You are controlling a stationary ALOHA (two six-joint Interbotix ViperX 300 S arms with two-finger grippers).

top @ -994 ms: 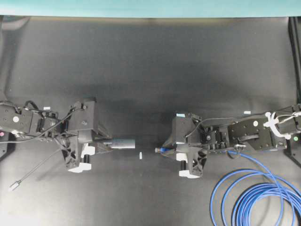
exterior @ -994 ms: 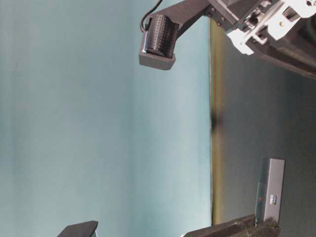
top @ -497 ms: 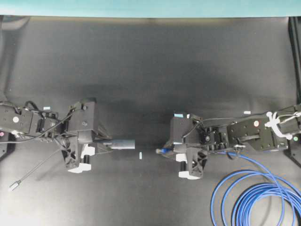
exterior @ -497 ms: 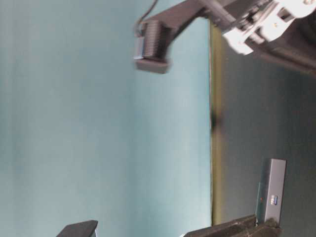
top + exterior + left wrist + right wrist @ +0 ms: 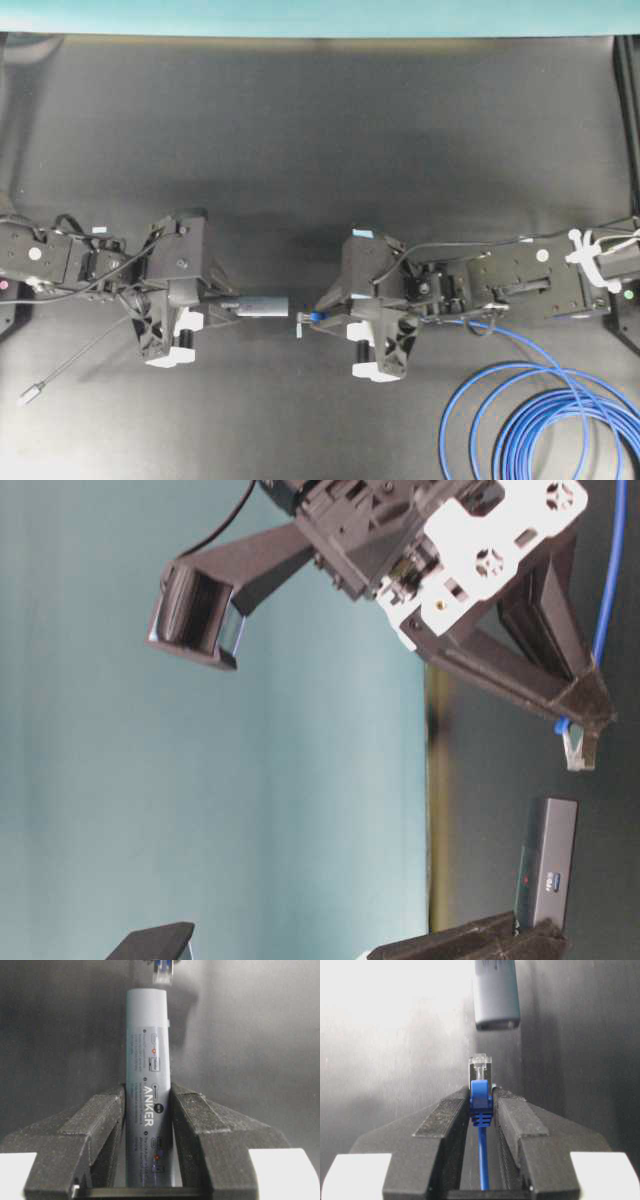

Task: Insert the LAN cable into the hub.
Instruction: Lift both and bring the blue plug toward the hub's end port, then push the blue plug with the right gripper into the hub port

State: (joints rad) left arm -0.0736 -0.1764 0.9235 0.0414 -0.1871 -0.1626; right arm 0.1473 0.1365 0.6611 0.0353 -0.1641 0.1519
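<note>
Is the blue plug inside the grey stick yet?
Not yet. The LAN cable plug tip sits just short of the hub, with a gap showing between them.

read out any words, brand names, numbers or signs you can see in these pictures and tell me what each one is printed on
"ANKER": white lettering running lengthwise on the hub, held in the left claw.
Small print and icons along the same face of the hub: too small to read.
Small blue mark and red dot on the hub's side in the table-level view: no legible text.
The LAN cable in the right claw: no text visible.
</note>
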